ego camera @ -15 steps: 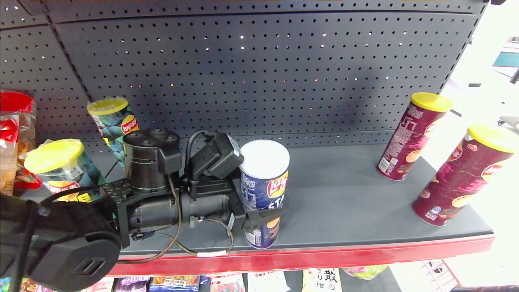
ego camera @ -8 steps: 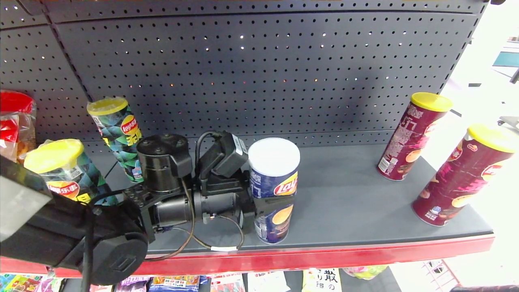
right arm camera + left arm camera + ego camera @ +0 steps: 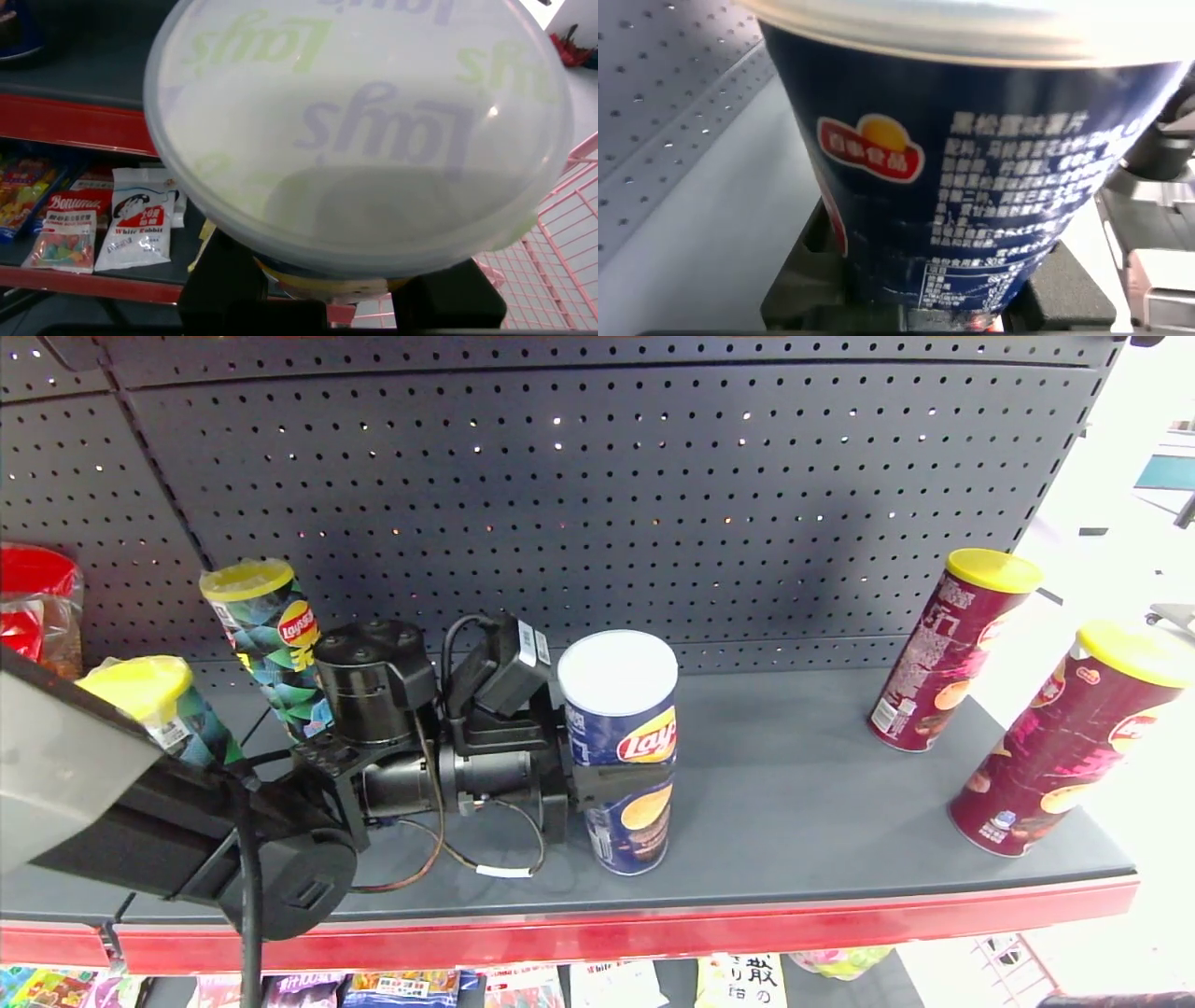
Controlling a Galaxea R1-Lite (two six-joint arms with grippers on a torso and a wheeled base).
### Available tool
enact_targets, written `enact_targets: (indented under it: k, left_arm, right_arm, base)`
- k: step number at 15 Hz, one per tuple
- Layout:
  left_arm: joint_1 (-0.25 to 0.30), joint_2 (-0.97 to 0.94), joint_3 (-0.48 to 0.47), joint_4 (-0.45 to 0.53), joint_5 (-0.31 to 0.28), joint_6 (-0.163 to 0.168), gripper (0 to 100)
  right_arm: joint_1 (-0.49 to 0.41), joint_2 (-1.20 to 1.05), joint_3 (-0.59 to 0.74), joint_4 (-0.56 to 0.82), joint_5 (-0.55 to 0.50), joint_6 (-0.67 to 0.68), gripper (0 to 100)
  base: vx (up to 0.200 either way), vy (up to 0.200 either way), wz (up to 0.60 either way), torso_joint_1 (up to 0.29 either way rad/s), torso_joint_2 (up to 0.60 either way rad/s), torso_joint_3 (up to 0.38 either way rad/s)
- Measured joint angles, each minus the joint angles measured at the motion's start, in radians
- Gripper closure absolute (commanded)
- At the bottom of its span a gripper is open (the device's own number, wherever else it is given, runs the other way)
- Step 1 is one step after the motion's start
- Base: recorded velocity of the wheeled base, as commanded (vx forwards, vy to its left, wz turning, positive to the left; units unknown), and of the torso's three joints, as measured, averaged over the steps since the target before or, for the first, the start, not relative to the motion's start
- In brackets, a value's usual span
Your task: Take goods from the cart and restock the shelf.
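My left claw (image 3: 621, 786) is clamped around the middle of the blue can (image 3: 619, 737), one finger on each side, and the can's long axis is upright. The can is over the shelf (image 3: 822, 812) near its red front lip, with the green cans (image 3: 266, 635) on my left and the maroon cans (image 3: 943, 653) well apart on my right. I can't quite tell whether its base touches the board. The next move, I judge, is a little farther back on the shelf and then release. My right claw (image 3: 341, 294) grips a clear-lidded can (image 3: 360, 121).
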Motion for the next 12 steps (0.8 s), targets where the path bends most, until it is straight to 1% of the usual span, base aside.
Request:
enact_targets:
  k: [5,9,12]
  left_arm:
    - [0.003,0.008,-0.014,-0.018,0.009,0.014,100]
    - [0.006,0.008,-0.033,-0.018,0.007,0.016,100]
    - [0.006,0.006,-0.023,-0.015,-0.005,0.017,100]
  right_arm:
    - [-0.008,0.001,-0.001,0.000,-0.003,-0.011,100]
    - [-0.015,-0.005,0.000,0.000,-0.005,-0.011,100]
    - [-0.020,-0.010,0.000,0.000,-0.017,-0.011,100]
  base:
    - [0.000,0.000,0.00,0.000,0.00,0.000]
    - [0.000,0.000,0.00,0.000,0.00,0.000]
    - [0.000,0.000,0.00,0.000,0.00,0.000]
